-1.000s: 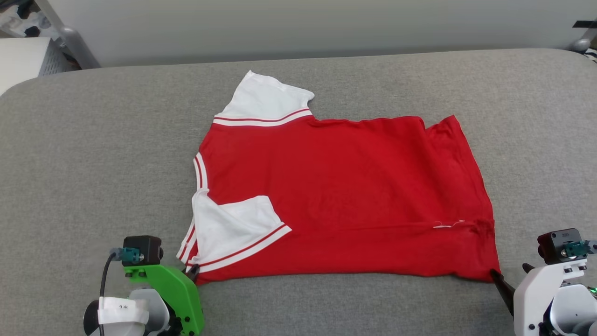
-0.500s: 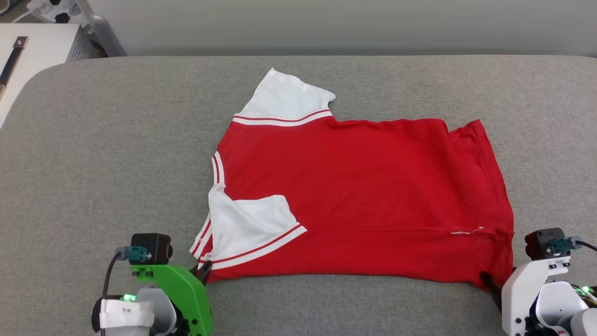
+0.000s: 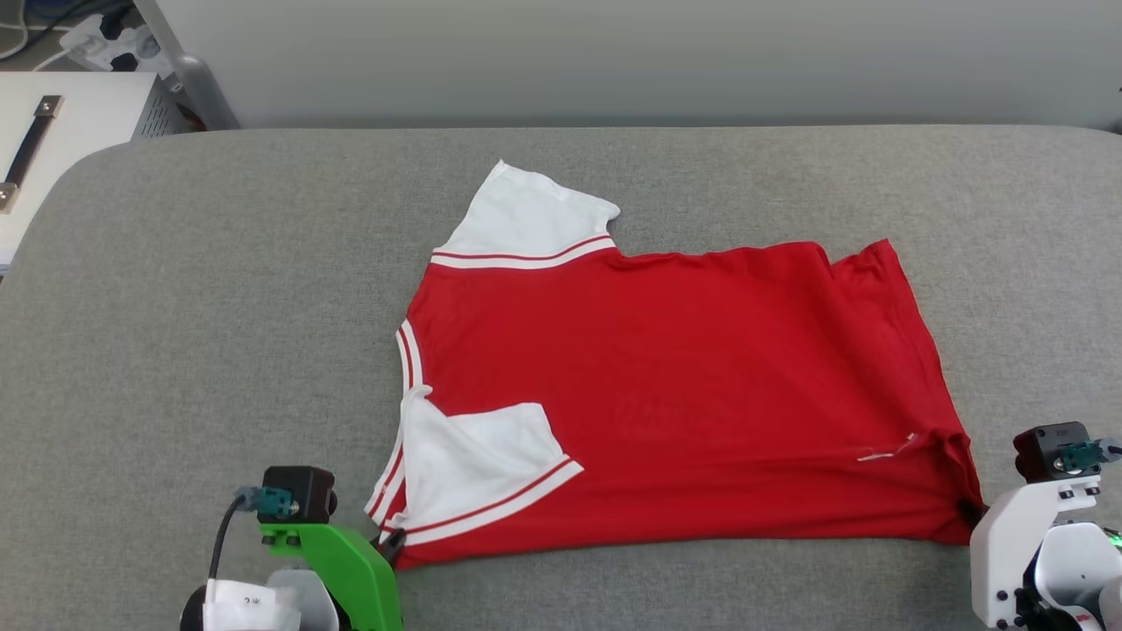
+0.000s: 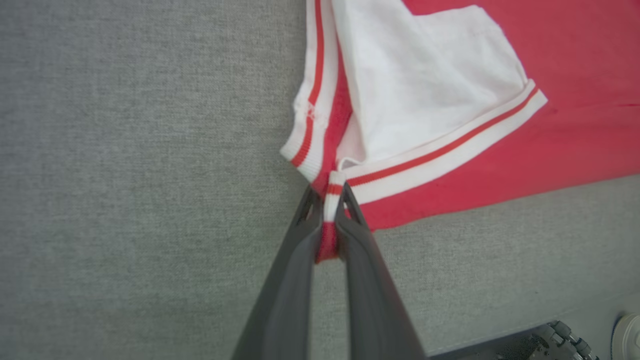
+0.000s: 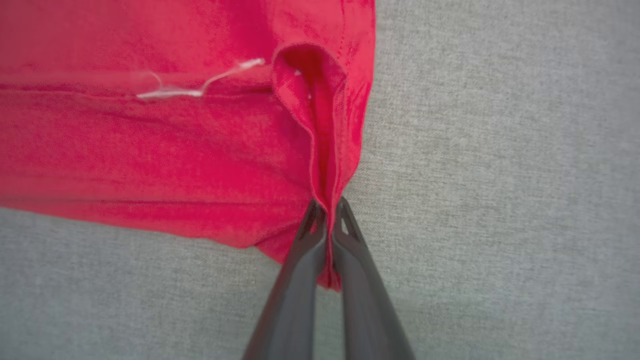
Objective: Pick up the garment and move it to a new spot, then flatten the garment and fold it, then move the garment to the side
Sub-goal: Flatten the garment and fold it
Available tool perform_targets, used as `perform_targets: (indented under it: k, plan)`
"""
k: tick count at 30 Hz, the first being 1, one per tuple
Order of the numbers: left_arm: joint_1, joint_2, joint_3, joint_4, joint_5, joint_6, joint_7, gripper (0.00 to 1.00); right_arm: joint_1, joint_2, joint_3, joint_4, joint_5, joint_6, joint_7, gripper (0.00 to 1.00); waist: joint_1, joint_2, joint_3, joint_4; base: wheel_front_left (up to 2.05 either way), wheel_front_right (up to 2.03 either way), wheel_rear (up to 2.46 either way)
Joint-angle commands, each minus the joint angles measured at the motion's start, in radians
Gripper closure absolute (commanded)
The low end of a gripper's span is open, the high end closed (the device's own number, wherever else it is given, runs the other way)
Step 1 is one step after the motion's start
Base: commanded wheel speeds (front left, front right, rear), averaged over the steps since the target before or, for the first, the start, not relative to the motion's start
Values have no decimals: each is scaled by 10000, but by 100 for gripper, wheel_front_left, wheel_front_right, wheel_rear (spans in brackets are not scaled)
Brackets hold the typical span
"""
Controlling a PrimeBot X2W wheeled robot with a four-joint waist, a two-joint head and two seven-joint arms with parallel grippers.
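Note:
The garment [image 3: 684, 394], a red T-shirt with white striped-trim sleeves, lies spread on the grey cushion, collar to the left and hem to the right. One white sleeve [image 3: 526, 215] points away from me; the other [image 3: 478, 469] is folded onto the body. My left gripper [image 3: 390, 545] is shut on the near shoulder corner, striped trim [image 4: 330, 210] pinched between its fingers [image 4: 292, 270]. At the near hem corner my right gripper [image 3: 967, 511] is shut on bunched red cloth [image 5: 327, 220], which puckers into a fold [image 5: 310, 100] above it.
The grey cushion [image 3: 219, 333] runs wide on every side of the shirt. A white cabinet [image 3: 53, 149] with a dark handle stands off its far left corner, and a pale wall [image 3: 614, 53] rises behind.
My right gripper has pushed into the near hem corner and shut on it. The head camera has shifted, so the whole picture sits lower and further right. The left grip is unchanged.

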Motion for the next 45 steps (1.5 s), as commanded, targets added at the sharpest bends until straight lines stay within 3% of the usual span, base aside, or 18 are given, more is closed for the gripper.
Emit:
perform_targets:
  k: [1,13,24,26,27,28,29,36,45]
  plan:
    - [224,42,-22,81,-60,43,37,100,183,-114,-180,-61,-96,-19,72,100,0,0,-184,-26,0,0,0]
    - [705,-57,-445,104,-200,107,418,100,1581,249,-1188,-1301,-106,-19,1104,100,0,0,-434,-64,0,0,0]
    - [421,-409,-659,992,-123,-176,374,100,1288,614,-884,-516,-142,-19,869,100,0,0,-187,-89,0,0,0]
    - [363,-443,-674,1129,-58,-185,299,0,1181,661,-840,-315,-167,-19,754,100,0,0,-165,-90,0,0,0]
    - [338,-465,-680,1205,-31,-188,260,0,1129,687,-839,-216,-174,-19,676,93,0,0,-173,-90,0,0,0]
    - [323,-483,-687,1260,-18,-194,239,0,1094,702,-837,-147,-186,-19,609,56,0,0,-187,-90,0,0,0]
    - [311,-504,-693,1320,-16,-205,225,0,1063,722,-848,-69,-200,-19,522,0,0,0,-214,-91,0,0,0]
    - [272,-496,-510,1382,2,-305,-207,0,977,725,-914,-89,-201,-19,-84,0,0,0,-575,-120,0,0,0]
    - [87,-406,71,675,278,-536,-1660,0,918,544,-777,-1483,7,-19,-1308,0,0,0,-1047,-201,0,0,0]
